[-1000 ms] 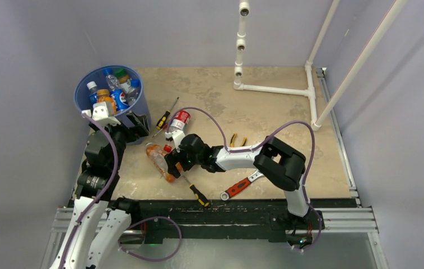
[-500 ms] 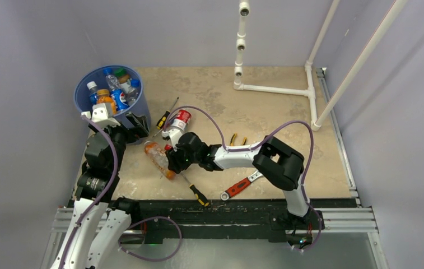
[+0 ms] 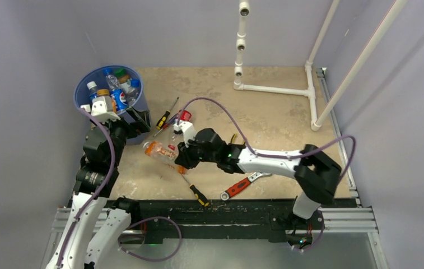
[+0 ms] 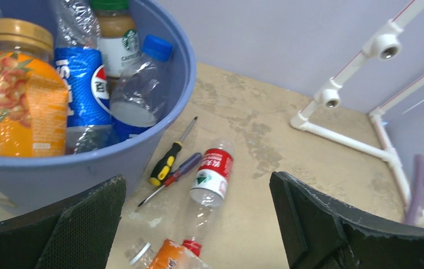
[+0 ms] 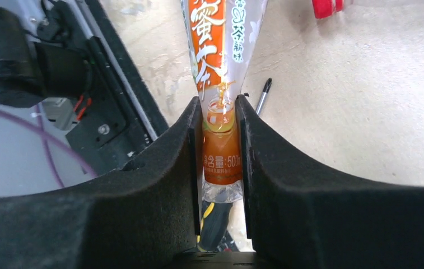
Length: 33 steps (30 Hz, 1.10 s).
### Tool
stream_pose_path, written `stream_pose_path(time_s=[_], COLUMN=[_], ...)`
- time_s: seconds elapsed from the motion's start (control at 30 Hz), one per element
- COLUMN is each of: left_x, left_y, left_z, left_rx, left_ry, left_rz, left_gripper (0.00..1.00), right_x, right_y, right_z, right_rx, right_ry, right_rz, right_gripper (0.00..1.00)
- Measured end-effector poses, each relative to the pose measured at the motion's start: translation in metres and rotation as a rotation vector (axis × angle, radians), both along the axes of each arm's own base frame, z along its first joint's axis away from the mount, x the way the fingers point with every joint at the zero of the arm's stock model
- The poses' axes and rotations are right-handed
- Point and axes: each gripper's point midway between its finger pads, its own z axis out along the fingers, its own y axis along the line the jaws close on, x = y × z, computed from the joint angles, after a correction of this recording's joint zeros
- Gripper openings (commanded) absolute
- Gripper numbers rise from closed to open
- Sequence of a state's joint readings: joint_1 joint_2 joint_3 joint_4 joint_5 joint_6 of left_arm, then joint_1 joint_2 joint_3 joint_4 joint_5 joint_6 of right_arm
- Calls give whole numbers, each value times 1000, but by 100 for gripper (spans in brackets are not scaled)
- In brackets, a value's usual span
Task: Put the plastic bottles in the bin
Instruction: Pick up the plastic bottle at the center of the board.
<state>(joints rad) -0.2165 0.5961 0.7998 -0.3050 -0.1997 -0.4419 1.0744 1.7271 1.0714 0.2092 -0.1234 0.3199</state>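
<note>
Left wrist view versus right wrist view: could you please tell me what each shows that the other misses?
Only the left wrist view shows the blue bin holding bottles and the white pipe frame. Only the right wrist view shows the right end effector clamped on the orange-labelled bottle. Both show that bottle and the tan table.
</note>
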Motion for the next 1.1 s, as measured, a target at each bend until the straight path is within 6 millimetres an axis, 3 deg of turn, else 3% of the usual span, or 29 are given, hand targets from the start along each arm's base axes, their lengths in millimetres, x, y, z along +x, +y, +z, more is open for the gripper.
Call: stream_pose_path(time_s=[0.13, 0.3, 0.5, 0.63, 0.87, 1.1], left_x=[1, 0, 5, 11, 5, -13], left_y=[-9, -24, -66, -95, -136, -165], left_z=[22, 50, 68, 74, 79, 87], left_rx=[-51, -139, -291, -393, -547, -530], left_ry=[-35, -99, -129, -122, -136, -131], left_rz=[-35, -107, -305, -453, -706, -847], left_gripper=[98, 99, 99, 99, 96, 87], right_x=[-13, -26, -32, -34, -32, -31], right_y=[-25, -72, -133, -161, -170, -169], right_z=[42, 85, 131, 157, 177, 181], right_rx=[66, 159, 376, 526, 622, 639], right_ry=[-37, -114, -267, -353, -403, -410], right_rz=[-3, -63, -192, -263, -297, -298], right_gripper=[22, 14, 6, 0, 0, 0])
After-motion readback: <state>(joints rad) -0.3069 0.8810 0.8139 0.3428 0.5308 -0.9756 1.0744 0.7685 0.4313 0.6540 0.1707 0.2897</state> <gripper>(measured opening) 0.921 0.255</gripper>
